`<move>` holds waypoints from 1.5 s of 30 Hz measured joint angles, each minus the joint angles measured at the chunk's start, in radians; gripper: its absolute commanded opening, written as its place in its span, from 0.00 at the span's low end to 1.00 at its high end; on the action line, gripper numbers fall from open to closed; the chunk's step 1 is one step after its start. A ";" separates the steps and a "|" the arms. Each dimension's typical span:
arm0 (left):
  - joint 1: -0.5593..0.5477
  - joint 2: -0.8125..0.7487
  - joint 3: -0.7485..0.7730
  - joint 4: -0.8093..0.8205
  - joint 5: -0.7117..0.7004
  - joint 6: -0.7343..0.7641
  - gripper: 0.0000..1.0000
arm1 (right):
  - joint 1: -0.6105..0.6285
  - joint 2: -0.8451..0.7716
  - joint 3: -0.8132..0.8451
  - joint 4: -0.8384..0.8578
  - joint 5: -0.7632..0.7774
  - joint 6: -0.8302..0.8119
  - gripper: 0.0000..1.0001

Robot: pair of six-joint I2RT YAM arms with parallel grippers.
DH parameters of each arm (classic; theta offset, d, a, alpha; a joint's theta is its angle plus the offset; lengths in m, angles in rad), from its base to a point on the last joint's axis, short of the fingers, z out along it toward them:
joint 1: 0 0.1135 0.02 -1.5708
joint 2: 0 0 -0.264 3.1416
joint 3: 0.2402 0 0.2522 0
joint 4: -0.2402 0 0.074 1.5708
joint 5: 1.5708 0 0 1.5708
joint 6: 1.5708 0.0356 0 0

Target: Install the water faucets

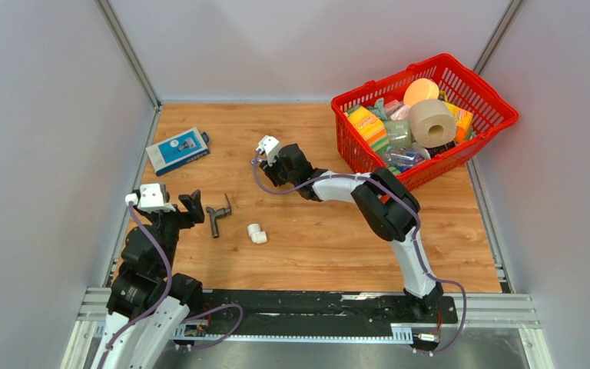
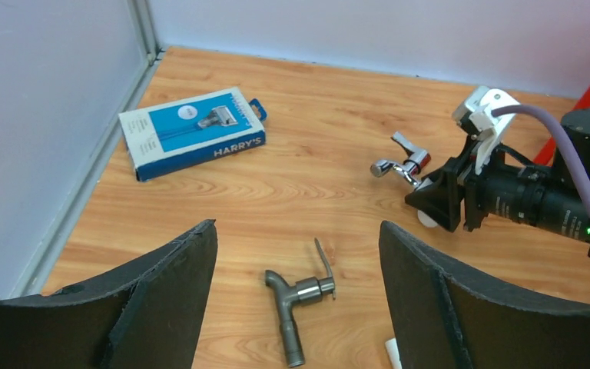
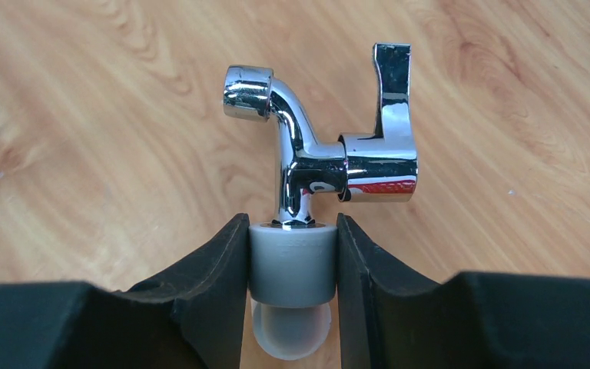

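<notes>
The shiny chrome faucet (image 3: 307,154) stands with its stem in a white elbow fitting (image 3: 292,265). My right gripper (image 3: 292,254) is shut on that fitting and holds it just above the wooden table; it also shows in the left wrist view (image 2: 438,201) and the top view (image 1: 270,169). The dark grey L-shaped faucet (image 2: 296,307) lies flat on the table (image 1: 217,215). My left gripper (image 2: 298,234) is open and empty, just left of it in the top view (image 1: 192,206). A second white elbow fitting (image 1: 256,233) lies loose to the right of the grey faucet.
A blue Harry's box (image 1: 177,150) lies at the back left near the wall. A red basket (image 1: 438,165) full of household items stands at the back right. Grey walls close in the table on three sides.
</notes>
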 measured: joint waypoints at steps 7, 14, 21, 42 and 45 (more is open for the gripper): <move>0.000 0.014 -0.001 0.002 -0.049 0.004 0.89 | -0.036 0.105 0.148 -0.014 0.042 0.073 0.51; 0.005 0.014 -0.001 0.003 -0.067 0.007 0.91 | -0.045 0.110 0.166 -0.040 0.077 0.115 0.77; 0.007 0.000 -0.006 0.017 -0.047 0.006 0.91 | -0.048 -0.014 0.069 -0.034 0.056 0.150 1.00; 0.008 0.013 -0.011 0.006 -0.049 -0.003 1.00 | -0.050 -0.771 -0.408 0.112 0.101 0.297 1.00; 0.008 0.016 -0.011 0.006 -0.049 -0.006 1.00 | -0.050 -0.842 -0.433 0.085 0.101 0.295 1.00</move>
